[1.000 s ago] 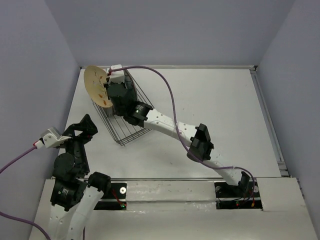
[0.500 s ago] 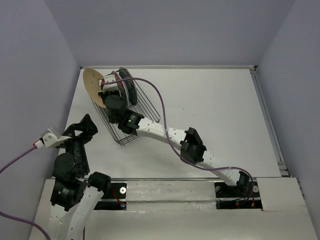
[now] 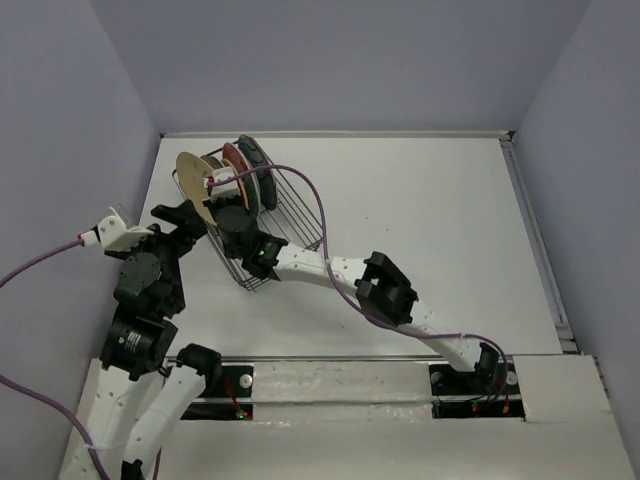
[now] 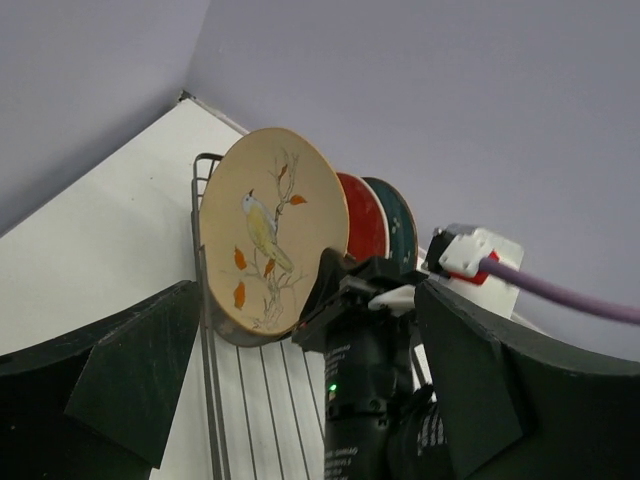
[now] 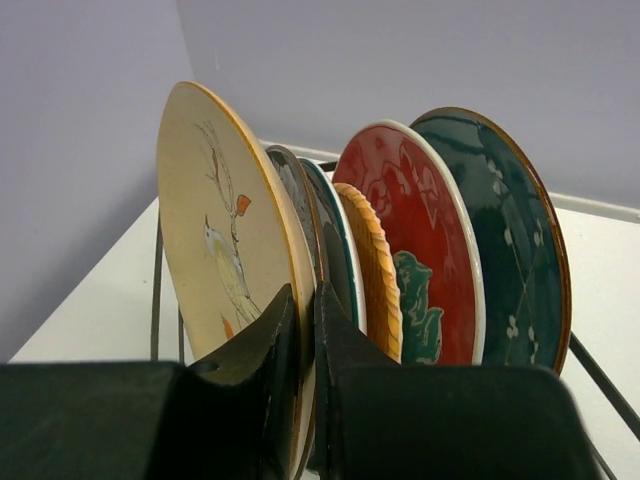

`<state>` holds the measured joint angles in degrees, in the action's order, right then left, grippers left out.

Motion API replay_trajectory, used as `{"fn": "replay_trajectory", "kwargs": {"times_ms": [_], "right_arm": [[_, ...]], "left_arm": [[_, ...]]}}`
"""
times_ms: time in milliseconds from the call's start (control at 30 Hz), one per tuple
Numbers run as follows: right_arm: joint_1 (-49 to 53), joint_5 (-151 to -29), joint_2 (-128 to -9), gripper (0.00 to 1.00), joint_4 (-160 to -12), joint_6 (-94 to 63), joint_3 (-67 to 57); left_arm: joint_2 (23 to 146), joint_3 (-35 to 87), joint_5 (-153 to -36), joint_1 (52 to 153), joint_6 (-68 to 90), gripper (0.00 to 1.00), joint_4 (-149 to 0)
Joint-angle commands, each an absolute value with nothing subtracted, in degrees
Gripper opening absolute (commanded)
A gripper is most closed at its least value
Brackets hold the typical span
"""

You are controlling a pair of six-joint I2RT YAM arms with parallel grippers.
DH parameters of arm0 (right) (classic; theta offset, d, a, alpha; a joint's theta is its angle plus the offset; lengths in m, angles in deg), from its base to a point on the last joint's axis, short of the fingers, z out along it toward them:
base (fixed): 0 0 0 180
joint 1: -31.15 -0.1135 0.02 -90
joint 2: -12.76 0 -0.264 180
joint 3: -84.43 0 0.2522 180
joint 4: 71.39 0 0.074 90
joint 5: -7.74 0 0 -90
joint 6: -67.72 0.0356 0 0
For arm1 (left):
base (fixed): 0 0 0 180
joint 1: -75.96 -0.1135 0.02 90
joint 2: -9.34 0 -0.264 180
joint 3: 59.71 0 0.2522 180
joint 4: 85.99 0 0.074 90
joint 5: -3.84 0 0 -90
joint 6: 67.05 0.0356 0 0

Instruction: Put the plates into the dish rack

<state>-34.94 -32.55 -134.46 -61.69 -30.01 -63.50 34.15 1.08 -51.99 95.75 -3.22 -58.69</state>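
My right gripper (image 5: 307,305) is shut on the rim of the cream floral plate (image 5: 220,240), which stands on edge at the near end of the dish rack (image 3: 290,215). The same plate shows in the top view (image 3: 196,185) and the left wrist view (image 4: 270,235). Behind it in the rack stand a grey plate (image 5: 292,190), a teal-rimmed plate (image 5: 335,235), the orange woven-look plate (image 5: 372,265), the red-and-teal floral plate (image 5: 415,240) and the dark teal plate (image 5: 505,215). My left gripper (image 3: 180,225) is open and empty, just left of the rack.
The rack stands at the table's far left corner, close to the left wall (image 3: 70,150) and back wall (image 3: 340,60). The right arm (image 3: 340,272) stretches diagonally across the table from its base at the near right. A purple cable (image 3: 320,230) loops above it.
My right gripper has lowered the cream plate from above the rack's left end down into the rack. My left arm has risen and swung toward the rack.
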Motion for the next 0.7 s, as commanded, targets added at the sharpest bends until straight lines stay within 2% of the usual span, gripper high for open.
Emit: {"fn": "replay_trajectory", "kwargs": {"times_ms": [0, 167, 233, 400, 667], "right_arm": [[-34.59, -31.99, -123.31, 0.07, -50.70, -25.98, -58.64], [-34.59, -33.13, -118.83, 0.07, -47.54, -24.22, -50.98], [-34.59, -33.39, -118.55, 0.07, -46.83, -24.48, -50.19], [-34.59, -31.64, -121.97, 0.07, -47.44, -26.93, -54.38], [-36.79, -27.25, -132.25, 0.07, -39.63, -42.65, -63.44]], "left_arm": [[41.93, 6.87, -52.50, 95.65, -7.80, 0.99, -62.30], [50.97, 12.84, -57.76, 91.36, -11.67, 0.99, -61.95], [52.83, 13.90, -63.36, 88.28, -13.25, 0.95, -62.56], [58.45, 15.22, -73.49, 76.60, -14.93, 0.90, -62.57], [57.50, 9.87, -75.53, 74.47, -13.26, 0.89, -63.62]]}}
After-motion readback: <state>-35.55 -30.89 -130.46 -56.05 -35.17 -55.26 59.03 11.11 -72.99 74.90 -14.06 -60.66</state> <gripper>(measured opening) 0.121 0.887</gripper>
